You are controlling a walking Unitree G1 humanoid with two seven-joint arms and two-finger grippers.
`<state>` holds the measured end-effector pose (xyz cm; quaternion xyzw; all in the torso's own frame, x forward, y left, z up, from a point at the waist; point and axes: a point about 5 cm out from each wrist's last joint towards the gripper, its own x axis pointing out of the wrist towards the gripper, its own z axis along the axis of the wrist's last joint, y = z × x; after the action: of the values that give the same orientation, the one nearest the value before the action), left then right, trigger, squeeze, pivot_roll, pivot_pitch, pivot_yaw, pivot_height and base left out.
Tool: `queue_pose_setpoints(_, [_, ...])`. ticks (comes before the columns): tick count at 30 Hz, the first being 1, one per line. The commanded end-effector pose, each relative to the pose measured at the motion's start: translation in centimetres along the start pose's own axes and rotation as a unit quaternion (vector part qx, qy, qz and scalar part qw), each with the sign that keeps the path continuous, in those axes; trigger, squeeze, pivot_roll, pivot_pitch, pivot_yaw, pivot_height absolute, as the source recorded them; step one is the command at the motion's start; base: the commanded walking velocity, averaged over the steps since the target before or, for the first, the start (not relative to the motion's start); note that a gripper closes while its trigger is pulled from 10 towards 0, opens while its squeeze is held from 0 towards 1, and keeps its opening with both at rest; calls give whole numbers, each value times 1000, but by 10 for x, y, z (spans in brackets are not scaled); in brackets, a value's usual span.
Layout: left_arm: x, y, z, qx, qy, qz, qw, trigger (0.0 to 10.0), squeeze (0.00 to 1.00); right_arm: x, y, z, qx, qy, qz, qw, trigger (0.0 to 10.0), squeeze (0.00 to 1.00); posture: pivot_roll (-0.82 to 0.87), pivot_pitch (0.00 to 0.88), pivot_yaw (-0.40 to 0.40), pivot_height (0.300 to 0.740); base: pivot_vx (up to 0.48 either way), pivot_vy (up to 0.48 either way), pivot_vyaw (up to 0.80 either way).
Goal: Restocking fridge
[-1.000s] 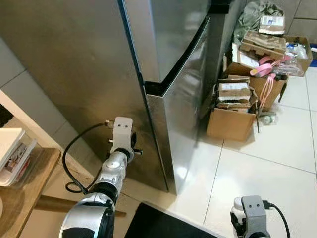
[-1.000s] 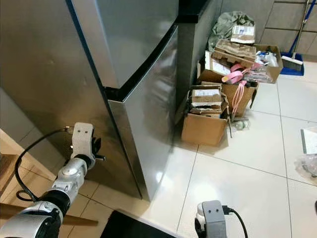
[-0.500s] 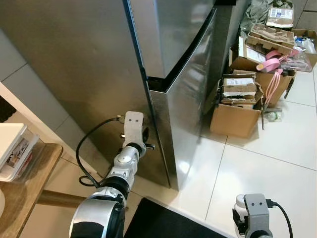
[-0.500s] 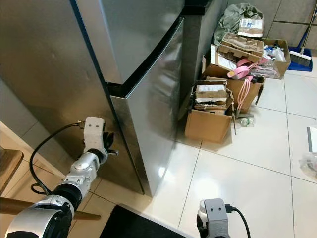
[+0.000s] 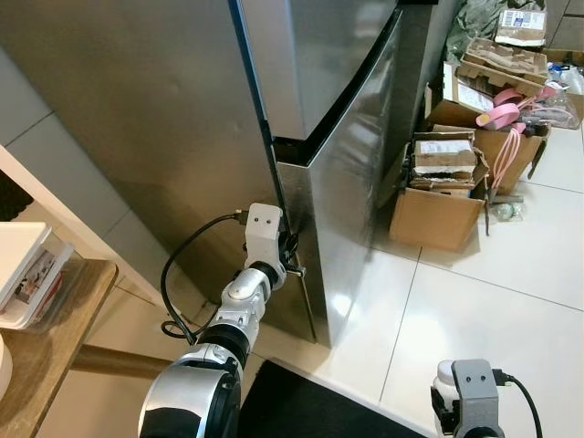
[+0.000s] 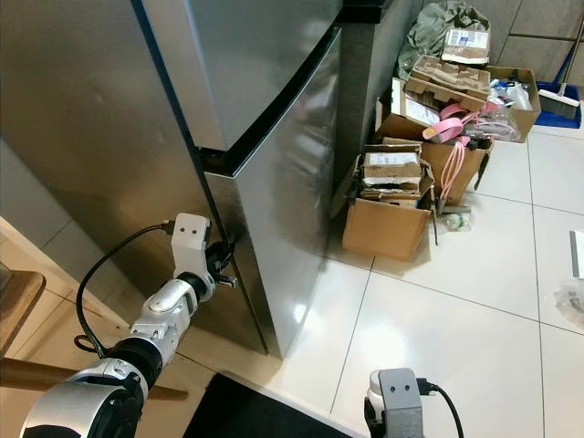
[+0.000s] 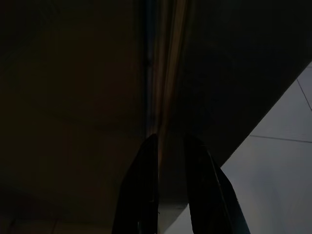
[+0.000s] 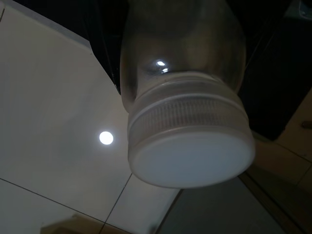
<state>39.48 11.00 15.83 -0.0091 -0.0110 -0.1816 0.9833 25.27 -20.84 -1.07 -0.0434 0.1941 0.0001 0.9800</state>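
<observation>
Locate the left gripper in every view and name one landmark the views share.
Left eye view: left gripper at centre, at the lower fridge door's hinge-side edge.
Right eye view: left of centre, at the same edge.
Left wrist view: its fingers point along that door edge.
Right wrist view: not in it; a white-lidded jar.
Shared landmark: the door's vertical edge.

The fridge (image 5: pixel 347 119) is seen ahead, with the left tool (image 5: pixel 290 257) set against the corner edge of its lower door, cardboard boxes (image 5: pixel 438 187) stacked on the floor (image 5: pixel 511 301) to its right, and a counter (image 5: pixel 41 351) placed at far left.
</observation>
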Motion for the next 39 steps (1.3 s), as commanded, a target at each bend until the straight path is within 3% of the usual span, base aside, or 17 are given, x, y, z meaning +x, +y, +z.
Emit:
queue_pose_setpoints(1, [3, -4, 8, 3, -20, -3, 1000, 10000, 0, -5, -1, -8, 0, 14, -2, 1000, 10000, 0, -62, 319, 126, 740, 0, 0, 0])
queue_pose_setpoints(19, [11, -5, 30, -17, -59, -12, 998, 10000, 0, -6, -4, -6, -7, 7, -7, 1000, 10000, 0, -82, 322, 127, 740, 0, 0, 0])
queue_pose_setpoints(31, [12, 8, 45, -22, -82, 33, 996, 10000, 0, -6, -6, -5, -9, 4, -9, 1000, 10000, 0, -84, 318, 128, 740, 0, 0, 0])
queue_pose_setpoints(39, [16, -2, 48, -43, -87, 1, 995, 10000, 0, -6, -5, -4, -9, 4, -8, 1000, 10000, 0, -81, 319, 128, 740, 0, 0, 0])
